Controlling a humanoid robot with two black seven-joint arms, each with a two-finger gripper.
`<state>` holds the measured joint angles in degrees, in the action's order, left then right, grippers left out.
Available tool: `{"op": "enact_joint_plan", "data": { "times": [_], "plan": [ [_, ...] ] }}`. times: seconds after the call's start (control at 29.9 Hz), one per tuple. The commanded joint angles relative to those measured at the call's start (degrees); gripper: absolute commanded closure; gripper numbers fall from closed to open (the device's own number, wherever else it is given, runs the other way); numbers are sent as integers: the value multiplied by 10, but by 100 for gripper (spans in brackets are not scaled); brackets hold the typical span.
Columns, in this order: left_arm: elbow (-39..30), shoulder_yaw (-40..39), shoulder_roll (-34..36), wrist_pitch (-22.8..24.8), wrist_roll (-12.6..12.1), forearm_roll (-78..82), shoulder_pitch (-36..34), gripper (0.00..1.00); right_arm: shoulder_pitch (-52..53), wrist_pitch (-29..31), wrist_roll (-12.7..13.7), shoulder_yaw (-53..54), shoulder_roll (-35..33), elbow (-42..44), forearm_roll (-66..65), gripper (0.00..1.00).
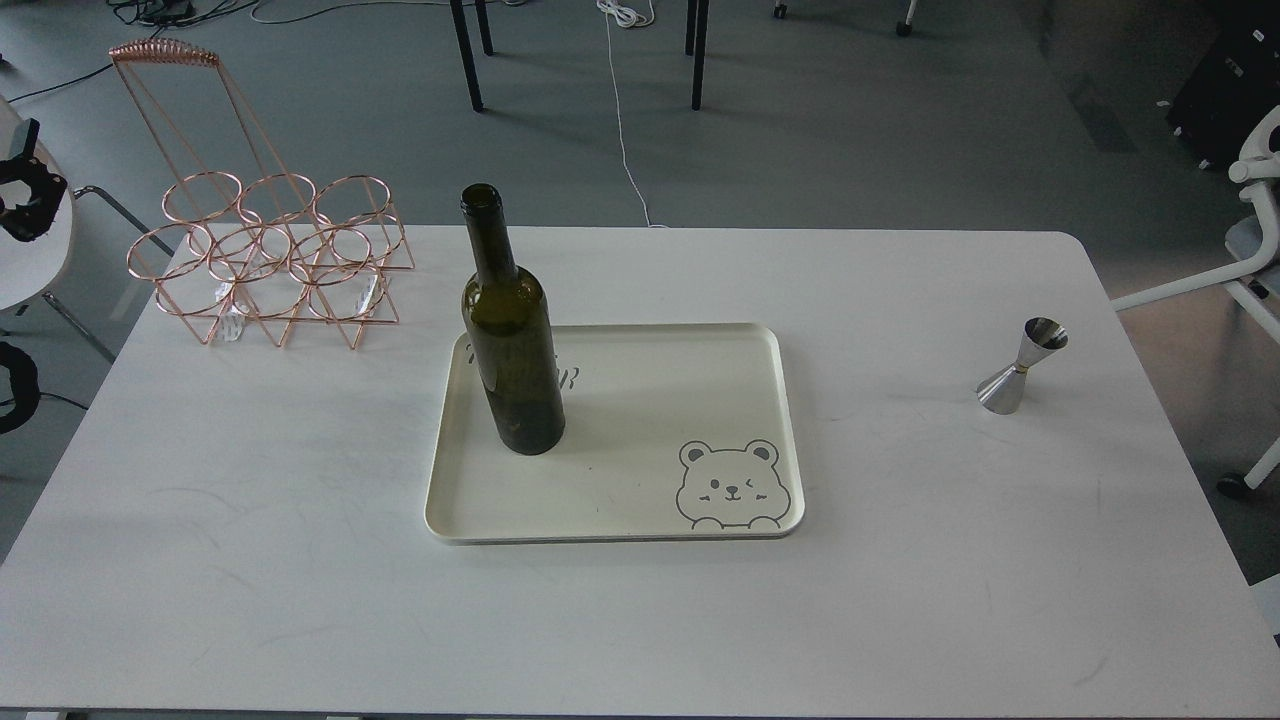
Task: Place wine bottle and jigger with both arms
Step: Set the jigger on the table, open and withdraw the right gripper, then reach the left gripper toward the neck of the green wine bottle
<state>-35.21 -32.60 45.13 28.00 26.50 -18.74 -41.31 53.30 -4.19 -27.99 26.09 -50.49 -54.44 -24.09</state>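
Note:
The wine bottle (512, 340) is dark olive-green and stands upright on the left part of a cream tray (700, 345). The jigger (1022, 366) is a small silver double cone and stands on the white table (900, 600) at the right, well apart from the tray. Black parts show at the far left edge, which may be my left arm; the upper one (28, 190) looks like a gripper, but its fingers cannot be told apart. It is far from the bottle. My right arm is out of view.
A copper wire rack (270, 255) with several rings and a tall handle stands at the table's back left. The tray has a bear drawing (732, 485) at its front right. White chairs stand at the left and right (1250, 270) of the table.

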Motion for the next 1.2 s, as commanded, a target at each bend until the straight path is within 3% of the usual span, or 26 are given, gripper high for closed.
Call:
{"op": "enact_joint_plan", "data": {
  "times": [0.0,0.2,0.5,0.57,0.67,0.9,1.04,1.17],
  "plan": [
    [-45,3,35,0,-1,8,-2,2,-1,50,0,12,38,24,109,3],
    [-129,4,101,0,-3,83,-1,2,-5,96,0,16,98,81,310,1],
    [-366,-2,237,0,-10,297,-1,2,-40,147,0,51,140,115,476,1],
    [-406,-8,241,0,-10,376,-4,2,-54,166,0,70,140,116,482,1],
    [-466,-11,247,-60,-11,495,-24,2,-72,166,0,110,146,116,482,1],
    [-584,-20,253,-115,-11,796,-30,4,-88,167,0,151,159,123,482,1],
    [-603,-16,226,-162,-11,997,-30,4,-89,175,0,150,159,123,482,1],
    [-603,-14,197,-168,-8,1161,-29,4,-92,180,0,151,160,122,482,1]
  ]
}}
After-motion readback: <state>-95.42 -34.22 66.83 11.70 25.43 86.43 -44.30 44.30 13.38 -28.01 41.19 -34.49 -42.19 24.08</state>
